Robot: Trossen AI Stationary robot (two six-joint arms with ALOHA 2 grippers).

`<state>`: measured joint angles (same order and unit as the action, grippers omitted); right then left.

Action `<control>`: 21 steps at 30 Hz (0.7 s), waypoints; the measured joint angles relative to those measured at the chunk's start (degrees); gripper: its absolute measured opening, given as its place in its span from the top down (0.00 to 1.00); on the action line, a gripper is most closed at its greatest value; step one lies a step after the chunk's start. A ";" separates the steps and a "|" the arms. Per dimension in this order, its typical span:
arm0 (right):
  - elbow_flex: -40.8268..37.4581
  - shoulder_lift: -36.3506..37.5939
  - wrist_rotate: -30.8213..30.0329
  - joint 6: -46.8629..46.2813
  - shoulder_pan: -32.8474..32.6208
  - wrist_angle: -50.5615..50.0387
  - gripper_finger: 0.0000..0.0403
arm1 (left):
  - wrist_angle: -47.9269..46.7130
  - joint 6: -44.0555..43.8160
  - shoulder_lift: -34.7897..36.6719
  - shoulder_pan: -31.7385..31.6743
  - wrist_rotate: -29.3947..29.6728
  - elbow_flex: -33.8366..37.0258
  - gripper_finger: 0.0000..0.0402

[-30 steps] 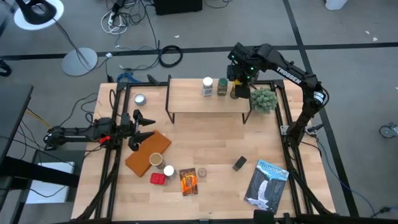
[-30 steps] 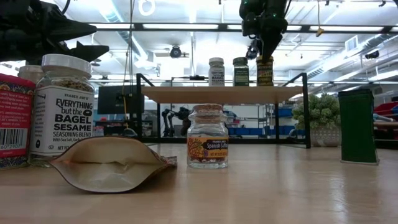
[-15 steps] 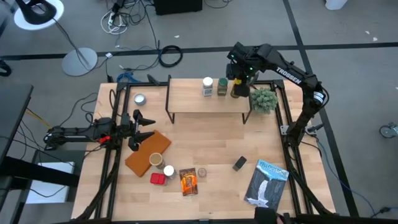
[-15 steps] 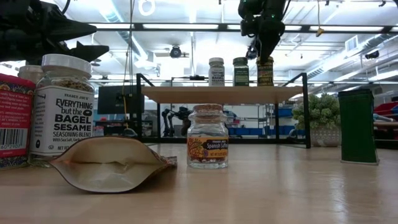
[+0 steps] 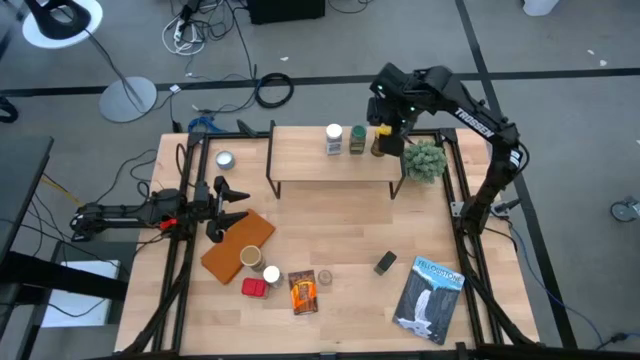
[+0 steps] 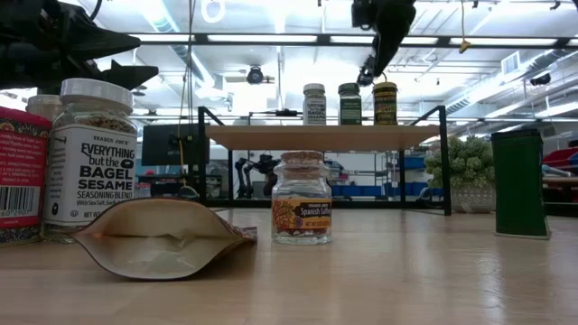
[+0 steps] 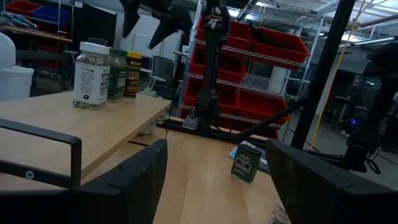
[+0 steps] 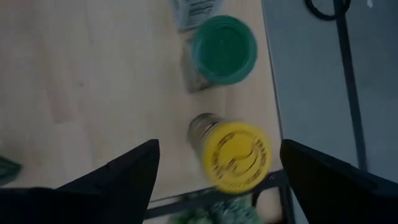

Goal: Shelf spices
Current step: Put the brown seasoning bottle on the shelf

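Right wrist view looks down on the yellow-lidded jar (image 8: 236, 155) with the right gripper (image 8: 214, 180) above it. The fingers are wide apart and hold nothing. The jar stands on the shelf (image 5: 310, 155), at the end near the little green plant (image 5: 424, 160). Just beside it is the green-lidded jar (image 8: 222, 50), and then the white-lidded jar (image 5: 333, 138). So three spices are up on the shelf.

I think the step in hand is letting go of the yellow jar. The job is not even half done. More spices wait on the table (image 5: 340, 230): the big bagel jar (image 6: 90, 158), the small cork jar (image 6: 301, 199), the red tin (image 5: 253, 288), the orange packet (image 5: 303, 291) and the dark box (image 5: 386, 263). The next move would be to lift clear without bumping the jars, then reach for the dark box. That one is closest to the right arm.

The left gripper (image 5: 228, 208) waits at the left side of the table, with its fingers part open and nothing in them.

Some words can be read. The big jar says "EVERYTHING but the BAGEL SESAME SEASONING BLEND", with "TRADER JOE'S" on top. The small jar says "Spanish Saffron", I think. The right arm says "TROSSEN".
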<state>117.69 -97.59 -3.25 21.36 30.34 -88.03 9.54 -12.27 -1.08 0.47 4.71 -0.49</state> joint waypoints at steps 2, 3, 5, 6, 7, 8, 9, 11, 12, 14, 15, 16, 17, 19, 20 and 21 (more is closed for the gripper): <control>1.84 0.05 0.00 -3.45 -1.22 -2.22 0.18 | -0.02 0.00 0.00 0.00 0.00 0.00 0.31; 2.38 0.17 0.01 -6.04 -1.92 -2.09 0.18 | 0.00 0.00 0.00 0.00 0.00 0.00 0.31; 2.42 1.15 0.98 -11.54 -3.29 -2.00 0.19 | -0.02 0.00 0.00 0.00 0.00 0.00 0.31; 2.42 1.78 1.90 -13.13 -4.21 -2.08 0.19 | -0.01 0.00 0.00 0.00 0.00 0.00 0.31; 2.42 2.38 2.45 -14.30 -5.16 -2.01 0.20 | 0.00 0.00 0.00 0.00 0.00 0.00 0.31; 2.42 2.98 2.62 -15.90 -6.08 -2.08 0.20 | 0.00 0.01 0.00 0.00 -0.01 0.00 0.31; 2.42 3.52 2.60 -18.10 -7.12 -2.05 0.21 | -0.02 0.00 0.00 0.00 0.00 0.00 0.31; 2.42 4.41 2.59 -23.15 -9.43 -2.03 0.22 | 0.00 0.00 0.00 0.00 0.00 0.00 0.31; 2.42 4.86 2.37 -25.76 -10.80 -2.03 0.23 | 0.02 0.00 0.00 0.00 0.00 0.00 0.31; 2.32 5.99 0.58 -30.38 -13.92 -1.99 0.25 | -0.02 0.00 0.00 0.00 0.00 0.00 0.31; 2.07 6.51 -0.72 -32.20 -15.83 -2.03 0.26 | 0.00 0.00 0.00 0.00 0.00 0.00 0.31; 1.71 6.91 -2.54 -34.37 -17.97 -2.04 0.27 | 0.00 0.00 0.00 0.00 0.00 0.00 0.31; 1.12 7.21 -4.67 -36.39 -20.11 -1.93 0.28 | -0.02 0.00 0.00 0.00 0.00 0.00 0.31; -0.54 7.64 -9.13 -40.01 -24.59 -1.97 0.30 | 0.00 0.00 0.00 0.00 -0.01 0.00 0.31; -1.65 7.88 -11.57 -42.17 -26.91 -1.92 0.31 | 0.00 0.00 0.00 0.00 -0.01 0.00 0.31; -2.98 8.26 -13.95 -44.31 -29.34 -1.92 0.31 | 0.00 0.00 0.00 0.00 0.00 0.00 0.31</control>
<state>114.72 -89.33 -17.20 -22.95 1.00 -89.95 9.54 -12.27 -1.08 0.47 4.71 -0.49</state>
